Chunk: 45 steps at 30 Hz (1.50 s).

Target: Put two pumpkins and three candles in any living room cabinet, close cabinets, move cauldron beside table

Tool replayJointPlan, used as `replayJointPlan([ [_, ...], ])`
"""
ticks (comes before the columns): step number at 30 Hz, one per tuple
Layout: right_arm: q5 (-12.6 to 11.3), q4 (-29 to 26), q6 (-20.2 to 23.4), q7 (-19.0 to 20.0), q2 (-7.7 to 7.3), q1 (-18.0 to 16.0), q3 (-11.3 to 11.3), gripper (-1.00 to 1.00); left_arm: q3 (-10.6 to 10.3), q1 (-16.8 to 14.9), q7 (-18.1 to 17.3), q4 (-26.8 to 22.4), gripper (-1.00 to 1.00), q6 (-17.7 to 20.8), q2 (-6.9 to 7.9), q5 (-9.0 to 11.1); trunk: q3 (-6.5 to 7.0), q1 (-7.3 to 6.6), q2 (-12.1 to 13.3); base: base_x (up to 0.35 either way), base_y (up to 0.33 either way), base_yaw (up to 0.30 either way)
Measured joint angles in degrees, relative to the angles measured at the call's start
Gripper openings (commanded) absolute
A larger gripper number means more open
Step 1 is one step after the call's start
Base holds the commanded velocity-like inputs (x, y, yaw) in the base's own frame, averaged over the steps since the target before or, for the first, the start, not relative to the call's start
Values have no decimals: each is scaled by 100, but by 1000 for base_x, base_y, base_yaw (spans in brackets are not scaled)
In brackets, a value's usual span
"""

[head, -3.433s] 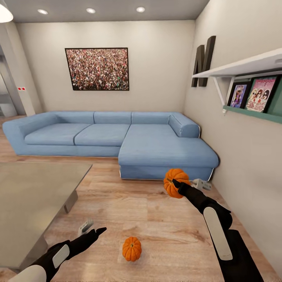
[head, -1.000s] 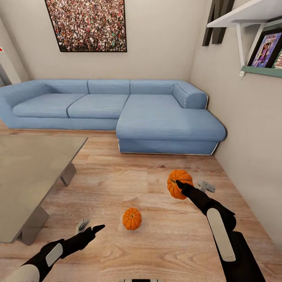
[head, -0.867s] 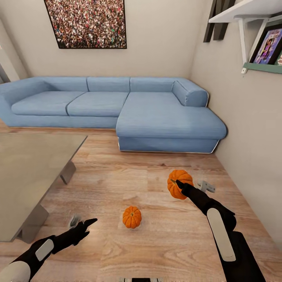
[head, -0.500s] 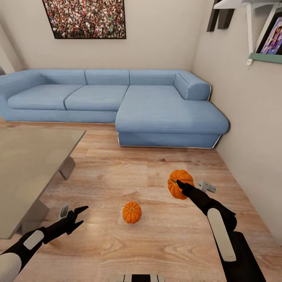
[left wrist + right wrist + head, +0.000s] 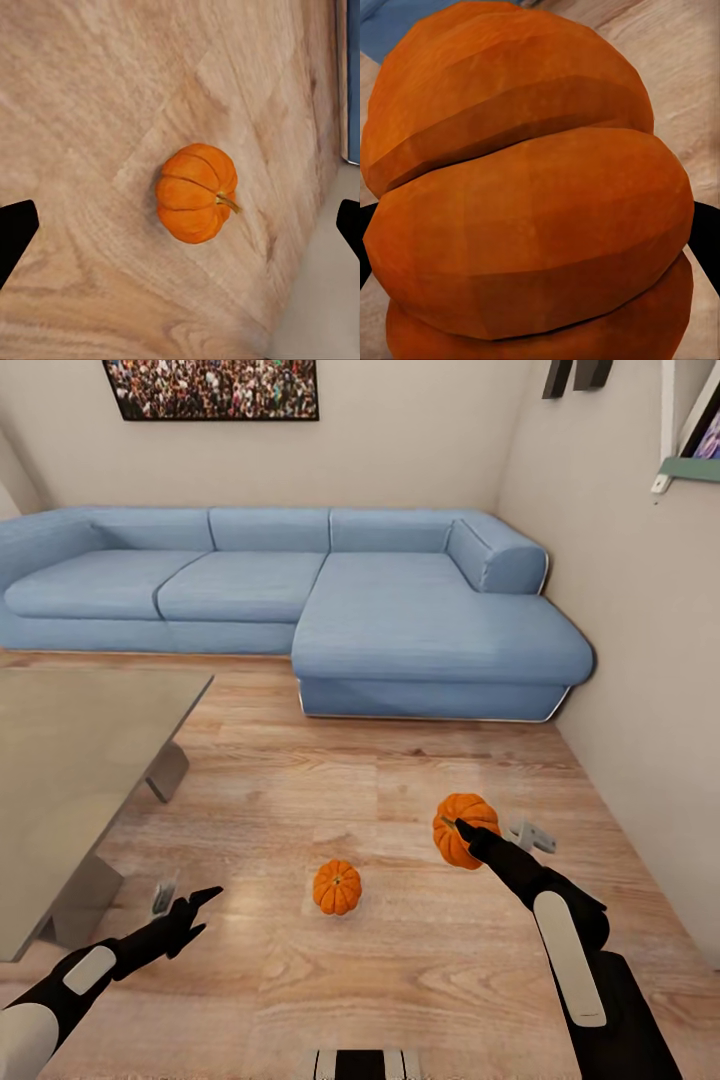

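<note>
One small orange pumpkin (image 5: 337, 887) lies on the wooden floor in the head view. The left wrist view looks at the same pumpkin (image 5: 196, 193), which rests upright with its stem pointing up. My left gripper (image 5: 185, 898) hangs open, low and to the left of it, well apart. My right gripper (image 5: 495, 832) is shut on the second pumpkin (image 5: 465, 828) and holds it above the floor at the right. That held pumpkin (image 5: 532, 202) sits close between the dark fingertips in the right wrist view. The candles, cabinet and cauldron are out of view.
The glossy grey table (image 5: 60, 760) with its dark base stands at the left. A blue corner sofa (image 5: 400, 610) runs along the back, and a beige wall (image 5: 650, 660) closes the right side. Open wooden floor (image 5: 330, 790) lies between them.
The camera has tilted down and come closer, so the sofa and picture sit higher. My left arm has swung left, away from the floor pumpkin. The right gripper still holds its pumpkin.
</note>
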Motion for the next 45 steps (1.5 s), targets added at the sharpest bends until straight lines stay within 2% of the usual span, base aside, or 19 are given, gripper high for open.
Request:
replayJointPlan([
  [7, 5, 0, 0, 0, -5, 0, -18, -100, -16, 0, 82, -20, 100, -225, -19, -21, -155, 18, -9, 0, 0, 0],
  [14, -1, 0, 5, 1, -3, 1, -118, -100, -30, -5, 39, -62, 100, -215, -39, -39, -310, 36, -19, 0, 0, 0],
  [21, 0, 0, 3, 1, 1, 1, -122, -100, -41, -9, 60, -179, 100, -172, -131, -53, -466, 54, -28, 0, 0, 0],
  [26, 1, 0, 2, 0, -5, 3, -144, -100, -66, -8, 63, -203, 100, -149, -308, -74, -576, 67, -35, 0, 0, 0],
  [28, -1, 0, 3, 0, -5, 3, -147, -100, -73, -9, 39, -205, 100, -124, -335, -72, -621, 72, -38, 0, 0, 0],
  [36, 0, 0, 0, 0, -5, 3, -152, -100, -73, -25, -14, -215, 100, -50, -371, -77, -798, 93, -48, 0, 0, 0],
  [40, -4, 0, 0, 2, -6, 2, -152, -100, -79, -39, -146, -281, 100, -43, -369, -82, -887, 103, -54, 0, 0, 0],
  [42, -17, 0, -6, 60, -6, 2, -153, -100, -84, -42, -207, -307, 100, -42, -369, -85, -931, 108, -57, 0, 0, 0],
  [44, -36, -7, -14, 313, -22, 4, -187, -100, -85, -43, -242, -337, 100, -41, -365, -84, -931, 107, -57, 0, 0, 0],
  [45, -6, -9, -7, 573, -64, 5, -305, -100, -85, -42, -253, -372, 100, -40, -363, -84, -931, 107, -57, 0, 0, 0],
])
